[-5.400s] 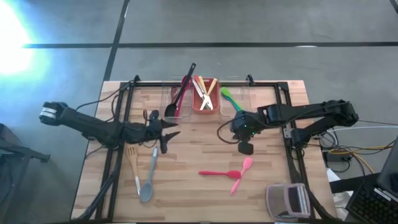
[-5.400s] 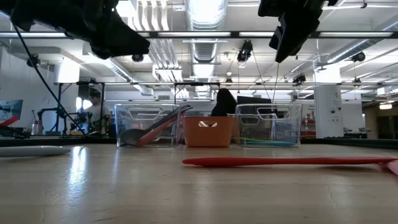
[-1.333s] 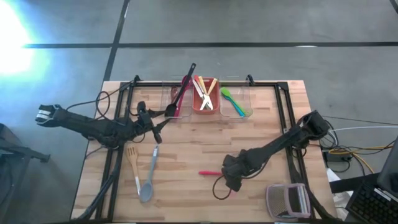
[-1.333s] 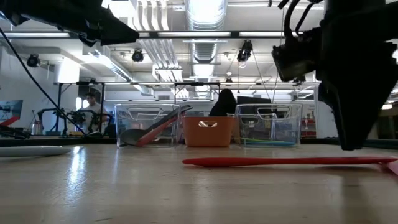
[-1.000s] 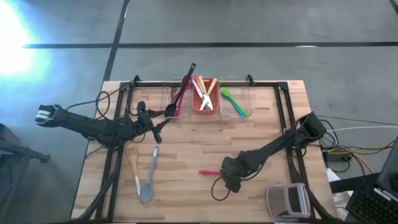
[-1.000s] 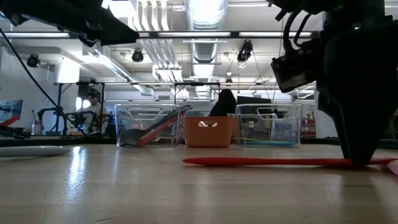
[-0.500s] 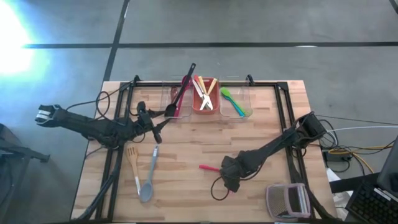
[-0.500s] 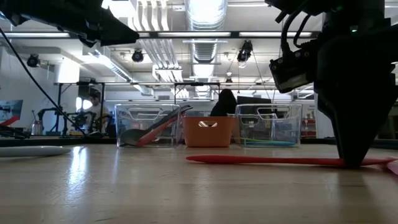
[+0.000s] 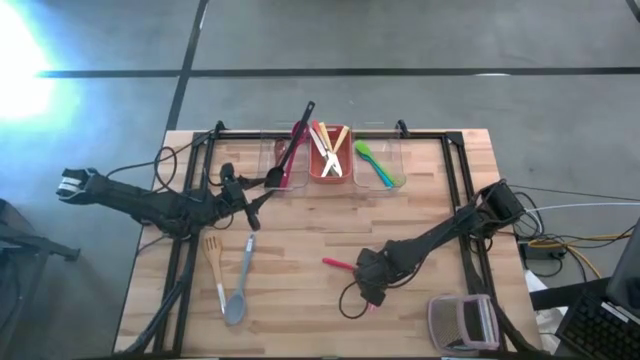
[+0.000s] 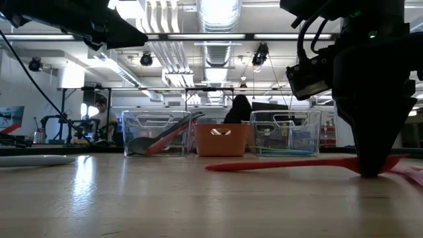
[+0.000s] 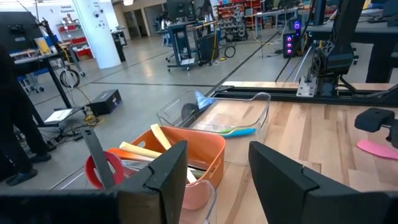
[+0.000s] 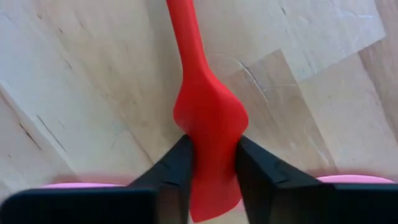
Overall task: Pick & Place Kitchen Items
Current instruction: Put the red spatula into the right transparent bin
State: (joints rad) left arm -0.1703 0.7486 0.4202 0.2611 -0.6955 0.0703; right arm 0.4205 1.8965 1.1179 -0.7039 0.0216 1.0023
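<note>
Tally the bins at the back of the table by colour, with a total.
Clear bins: 2
Orange bin: 1
Total: 3

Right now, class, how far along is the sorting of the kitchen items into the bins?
Done: utensils already sit in the three bins at the table's back edge. In hand: the right gripper has closed on the red spoon, one end tilted up. Left: the grey spoon, wooden spatula and pink spoon. The left gripper waits.
</note>
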